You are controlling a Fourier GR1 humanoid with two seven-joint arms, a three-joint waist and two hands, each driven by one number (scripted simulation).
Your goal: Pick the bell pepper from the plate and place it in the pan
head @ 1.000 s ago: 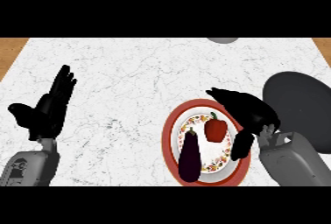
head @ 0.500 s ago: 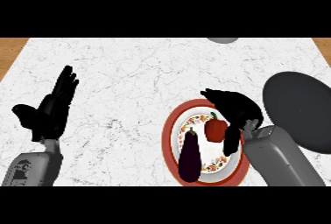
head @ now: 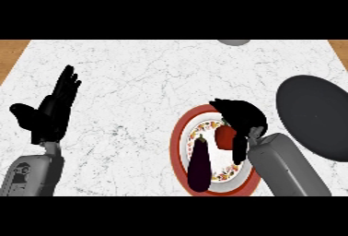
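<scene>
A red bell pepper (head: 223,137) lies on the red-rimmed patterned plate (head: 182,143), right of a dark purple eggplant (head: 199,159). My right hand (head: 241,119) hangs over the pepper, fingers stretched out nearly straight past its top, thumb along its right edge; most of the pepper is visible. The dark grey pan (head: 318,115) sits to the right of the plate, near the counter's right edge. At the left, my left hand (head: 51,110) rests open with fingers pointing up, far from the plate.
A grey round object (head: 234,42) pokes in at the counter's far edge. Brown floor shows past the white marble counter's far left corner (head: 10,53). Bare marble lies between the left hand and the plate.
My right hand has shifted left and lower over the plate, its fingers still nearly straight. The left hand has hardly moved.
</scene>
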